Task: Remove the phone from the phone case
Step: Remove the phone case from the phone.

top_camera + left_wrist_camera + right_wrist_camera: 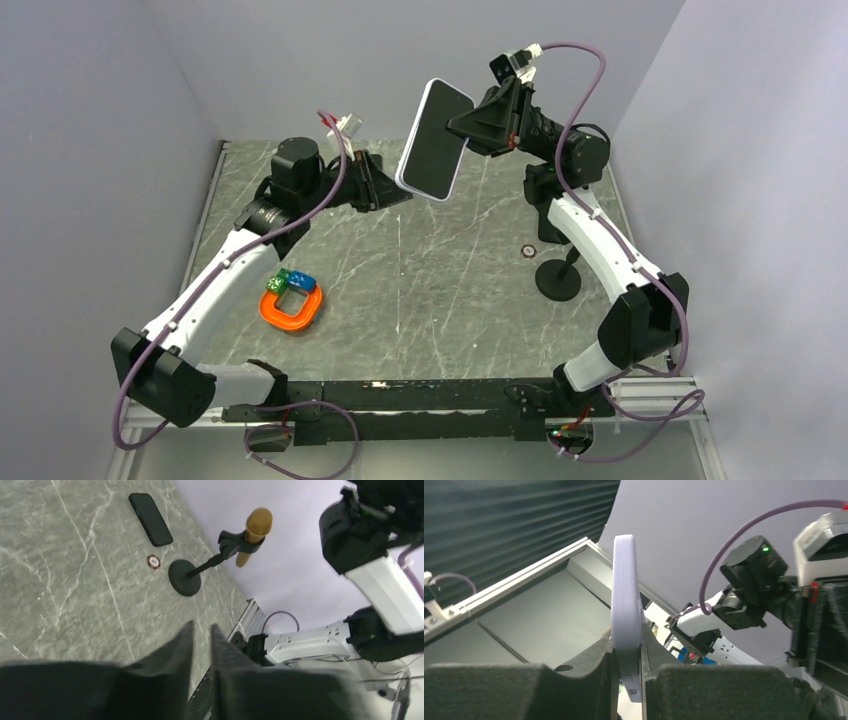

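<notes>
My right gripper (468, 126) is raised high over the back of the table. It is shut on the edge of a lavender phone case (436, 140) and holds it upright, dark face toward the top camera. The right wrist view shows the case (625, 595) edge-on between my fingers (626, 650). A black phone (150, 519) lies flat on the table in the left wrist view; in the top view it is partly hidden behind the right arm. My left gripper (385, 185) is just left of the case, lower, with jaws nearly together and empty (201, 627).
A gold microphone (257, 527) sits on a black round-based stand (558, 278) at the right. A small round coin-like disc (528, 250) lies beside it, near the phone (153, 561). An orange ring with blue and green blocks (291, 302) lies at the left.
</notes>
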Robot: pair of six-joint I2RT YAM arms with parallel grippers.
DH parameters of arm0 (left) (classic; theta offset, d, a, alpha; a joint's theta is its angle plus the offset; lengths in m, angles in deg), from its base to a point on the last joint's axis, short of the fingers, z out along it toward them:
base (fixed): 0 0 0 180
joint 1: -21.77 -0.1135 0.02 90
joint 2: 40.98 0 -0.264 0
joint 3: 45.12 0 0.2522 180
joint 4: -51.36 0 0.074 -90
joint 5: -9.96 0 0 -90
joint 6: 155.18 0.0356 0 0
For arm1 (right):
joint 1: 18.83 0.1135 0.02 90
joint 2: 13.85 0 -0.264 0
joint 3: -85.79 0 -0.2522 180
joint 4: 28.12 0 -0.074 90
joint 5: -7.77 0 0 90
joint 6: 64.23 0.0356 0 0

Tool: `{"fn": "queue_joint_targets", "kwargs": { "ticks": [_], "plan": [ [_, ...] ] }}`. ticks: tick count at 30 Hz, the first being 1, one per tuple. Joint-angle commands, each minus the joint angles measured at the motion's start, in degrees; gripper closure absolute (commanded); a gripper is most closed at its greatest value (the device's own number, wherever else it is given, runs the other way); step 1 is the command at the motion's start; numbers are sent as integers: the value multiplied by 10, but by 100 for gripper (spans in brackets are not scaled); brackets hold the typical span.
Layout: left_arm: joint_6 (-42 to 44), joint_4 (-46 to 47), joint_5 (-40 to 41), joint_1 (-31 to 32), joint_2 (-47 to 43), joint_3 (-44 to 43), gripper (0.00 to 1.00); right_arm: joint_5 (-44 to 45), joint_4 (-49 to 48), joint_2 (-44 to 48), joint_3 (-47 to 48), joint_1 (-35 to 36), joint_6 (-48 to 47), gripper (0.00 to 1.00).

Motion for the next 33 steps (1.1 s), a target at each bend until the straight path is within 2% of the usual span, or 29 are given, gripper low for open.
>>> {"fn": "queue_joint_targets", "kwargs": {
  "ticks": [1, 4, 6, 12, 15, 19, 27, 33],
  "plan": [
    [48, -46, 2, 13, -79, -4, 70, -7, 96, 36, 14, -24, 65, 100],
    [2, 21, -14, 14, -144, 44, 37, 2, 109, 38, -13, -43, 45, 100],
    [-40, 61, -18, 14, -180, 62, 29, 6, 124, 38, -23, -52, 29, 100],
    [-250, 234, -34, 15, -191, 74, 33, -10, 222, 35, -9, -54, -57, 100],
    [-302, 295, -16, 27, -184, 73, 32, -10, 243, 33, -9, -55, -81, 100],
    [-321, 328, -2, 36, -166, 47, 29, -9, 270, 40, -14, -54, -107, 100],
    [-359, 382, 5, 37, -136, 45, 30, -7, 318, 57, -8, -55, -149, 100],
    [-332, 336, 3, 36, -140, 43, 31, 0, 312, 66, -18, -54, -145, 100]
  ]
}}
